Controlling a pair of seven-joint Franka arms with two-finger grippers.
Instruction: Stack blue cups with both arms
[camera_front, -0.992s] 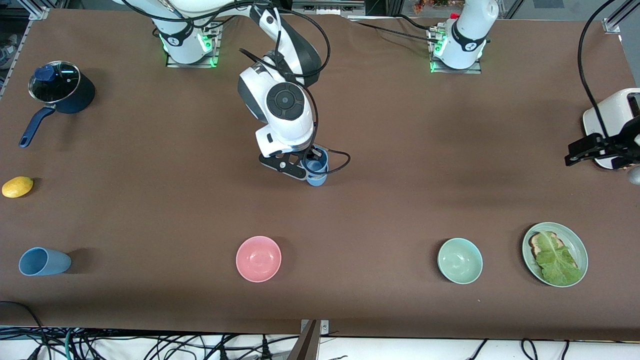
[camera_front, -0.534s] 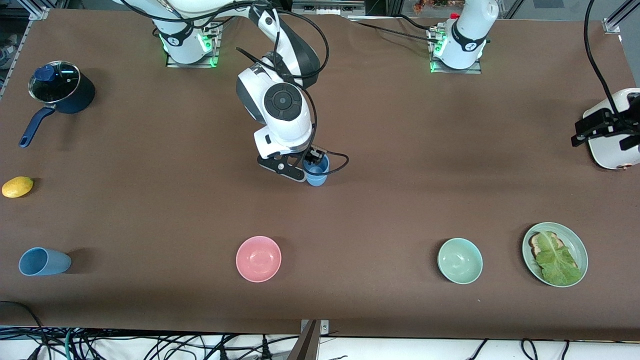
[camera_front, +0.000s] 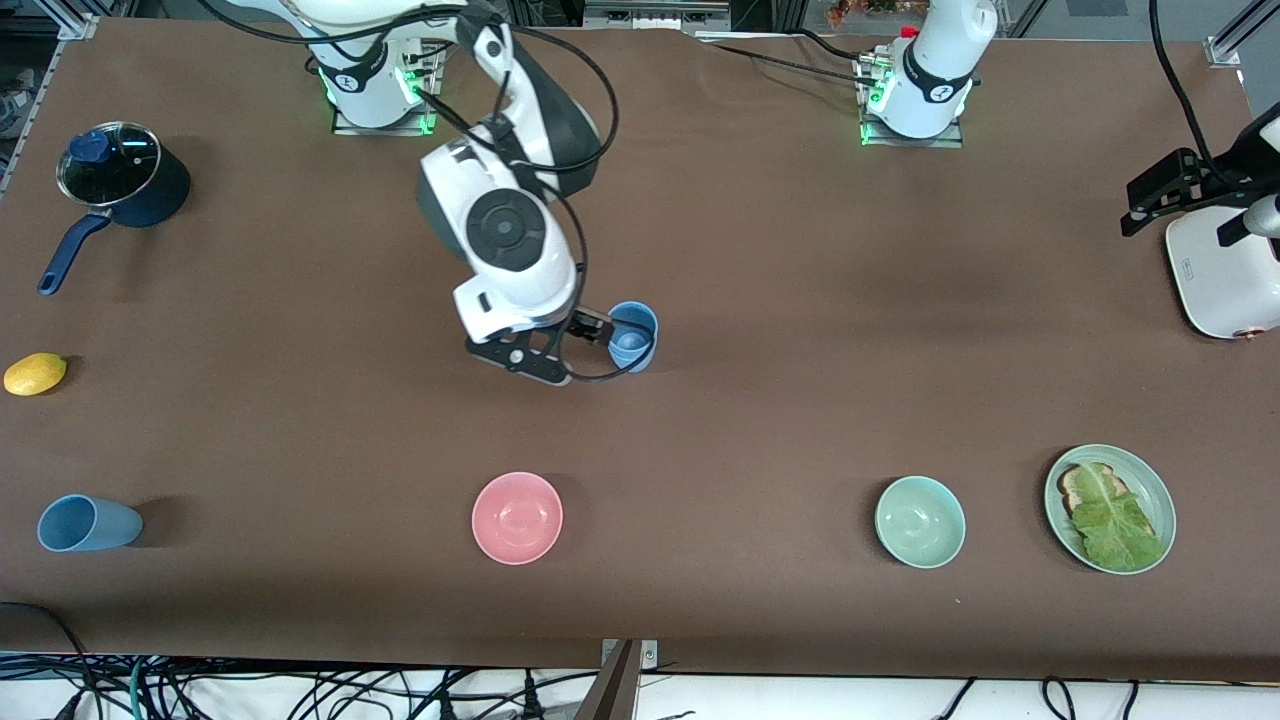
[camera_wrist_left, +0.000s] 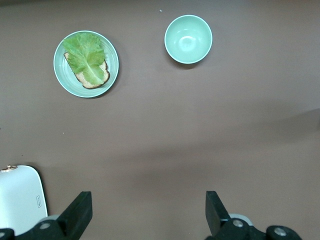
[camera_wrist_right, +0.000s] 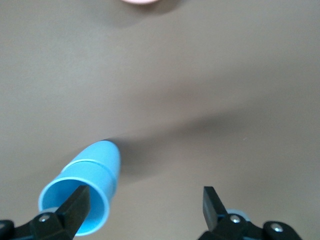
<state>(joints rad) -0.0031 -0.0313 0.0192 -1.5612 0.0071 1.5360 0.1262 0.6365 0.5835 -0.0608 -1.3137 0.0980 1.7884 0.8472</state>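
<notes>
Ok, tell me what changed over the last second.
The right tool let go of the stacked blue cups, opened, and moved off toward the right arm's end of the table. The left tool, open, moved farther from the front camera over the white appliance. The stack, the lying blue cup and the bowls stayed put.

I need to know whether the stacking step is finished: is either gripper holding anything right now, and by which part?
Nothing is held. The right gripper stands open beside the stacked blue cups; the left gripper is open over bare table near the toaster.
</notes>
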